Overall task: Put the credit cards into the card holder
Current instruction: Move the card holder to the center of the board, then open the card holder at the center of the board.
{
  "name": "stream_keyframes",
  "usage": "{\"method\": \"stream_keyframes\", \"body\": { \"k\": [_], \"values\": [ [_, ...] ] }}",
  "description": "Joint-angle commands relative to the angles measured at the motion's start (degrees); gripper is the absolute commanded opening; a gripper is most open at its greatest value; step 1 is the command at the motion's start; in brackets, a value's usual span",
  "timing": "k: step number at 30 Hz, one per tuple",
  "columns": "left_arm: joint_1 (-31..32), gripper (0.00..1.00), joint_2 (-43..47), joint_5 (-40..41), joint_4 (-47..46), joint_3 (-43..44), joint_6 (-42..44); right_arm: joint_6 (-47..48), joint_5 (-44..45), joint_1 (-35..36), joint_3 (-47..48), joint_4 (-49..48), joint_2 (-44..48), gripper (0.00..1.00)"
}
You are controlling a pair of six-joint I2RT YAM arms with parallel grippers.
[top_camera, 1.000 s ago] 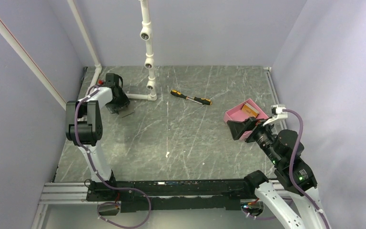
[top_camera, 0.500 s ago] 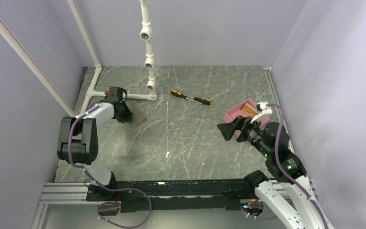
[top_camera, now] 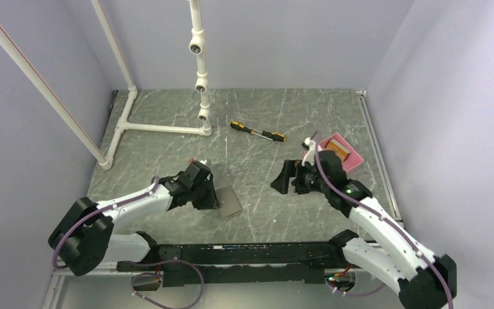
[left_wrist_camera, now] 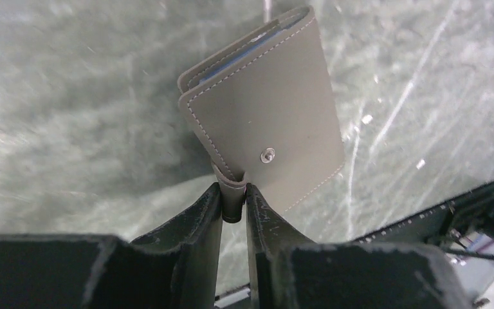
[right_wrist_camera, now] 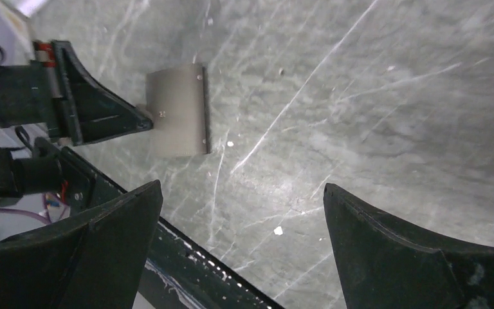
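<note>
Here, the left gripper (left_wrist_camera: 233, 201) has its jaws drawn nearly together, pinching the small strap that curls off the middle of one long side of the card holder (left_wrist_camera: 270, 129). Nothing else sits between the fingers (left_wrist_camera: 193, 219). The holder is folded shut, grey face and metal stud up. A sliver of blue lining shows along its far edge in the left wrist view. Its long axis runs away from the claw, leaning to the left in that view. From the top camera the holder (top_camera: 229, 201) lies flat-looking at the near middle of the table (top_camera: 257, 109), just right of the left gripper (top_camera: 213, 196), its long axis running toward the near edge and a little rightward. Whether it rests on the stone or hangs just above it cannot be told.

The right gripper (top_camera: 282, 180) is spread as wide as it goes and holds nothing. It hovers right of the holder and apart from it. In its own view the right gripper (right_wrist_camera: 242, 190) frames bare table, with the holder (right_wrist_camera: 179, 119) beyond at upper left.

The cards (top_camera: 336, 148) lie in the pink tray (top_camera: 354, 159) at the right, behind the right arm. A screwdriver (top_camera: 257, 131) lies farther back
</note>
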State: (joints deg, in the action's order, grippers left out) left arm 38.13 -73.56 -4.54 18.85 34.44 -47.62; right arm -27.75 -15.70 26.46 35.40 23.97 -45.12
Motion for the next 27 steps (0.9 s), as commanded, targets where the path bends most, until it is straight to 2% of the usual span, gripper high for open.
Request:
{"method": "stream_keyframes", "body": {
  "k": [1,5,9,13,18,23,27],
  "values": [
    [3.51,0.24,5.92,-1.91,-5.48,-2.48,-5.79,-3.85,4.73,6.9,2.66,-4.6,-8.13,0.97],
    [4.1,0.23,10.86,-5.0,-11.59,-6.78,-8.46,-5.78,12.59,16.07,5.54,-5.04,-15.37,0.9],
    [4.28,0.19,16.71,-7.36,-16.01,-8.8,-10.4,-3.35,21.86,24.43,7.13,-7.04,-19.21,0.91],
    [4.35,0.12,20.8,-8.87,-16.81,-8.07,-10.91,-0.17,24.16,29.77,7.13,-9.47,-22.29,0.94],
    [4.46,0.04,22.48,-11.26,-14.26,-4.66,-10.54,-1.57,25.18,31.11,6.38,-10.64,-24.62,0.98],
    [4.44,0.0,20.0,-10.2,-6.06,-1.73,-8.69,-3.34,25.95,31.09,5.66,-11.81,-25.07,0.99],
    [4.44,0.0,19.95,-11.52,-8.52,-5.2,-10.06,-5.74,22.51,31.07,6.52,-13.22,-27.33,0.96]
  ]
}}
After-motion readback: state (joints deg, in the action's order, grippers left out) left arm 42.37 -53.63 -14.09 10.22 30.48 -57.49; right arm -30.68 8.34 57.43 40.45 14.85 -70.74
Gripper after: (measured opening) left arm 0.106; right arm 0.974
